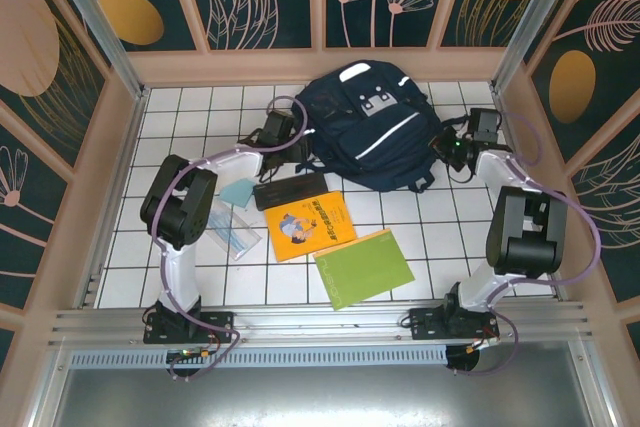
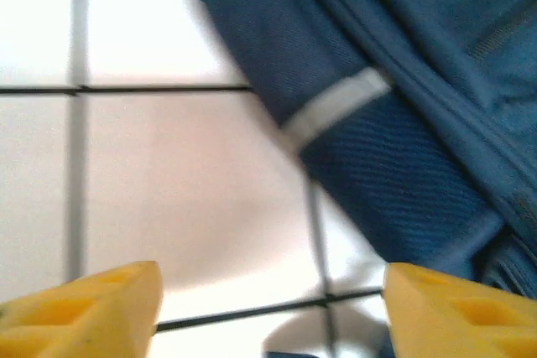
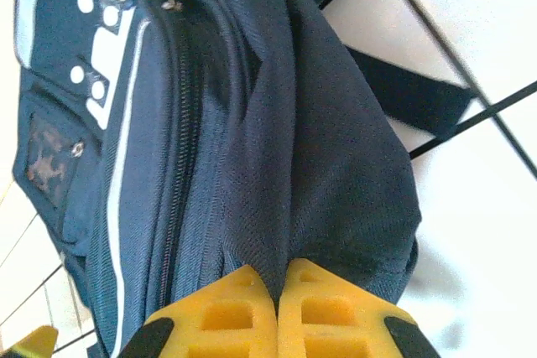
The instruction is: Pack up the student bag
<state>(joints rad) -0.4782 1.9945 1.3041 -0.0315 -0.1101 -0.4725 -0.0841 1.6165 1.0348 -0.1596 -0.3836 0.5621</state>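
The student bag (image 1: 368, 125), a dark navy backpack with thin white stripes, lies at the back middle of the tiled table. My left gripper (image 1: 293, 140) hangs at the bag's left edge. In the left wrist view its yellow fingers (image 2: 107, 308) stand wide open over white tile, nothing between them, and the bag (image 2: 403, 132) lies just beyond to the right. My right gripper (image 1: 440, 150) is at the bag's right side. In the right wrist view it (image 3: 278, 303) is shut on a raised fold of the bag's fabric (image 3: 285, 165).
In front of the bag lie a black pencil case (image 1: 290, 190), an orange book (image 1: 312, 225), a green book (image 1: 364, 267), a light blue flat item (image 1: 237, 192) and a clear pouch (image 1: 232, 232). Low walls (image 1: 120, 137) fence the table's sides and back.
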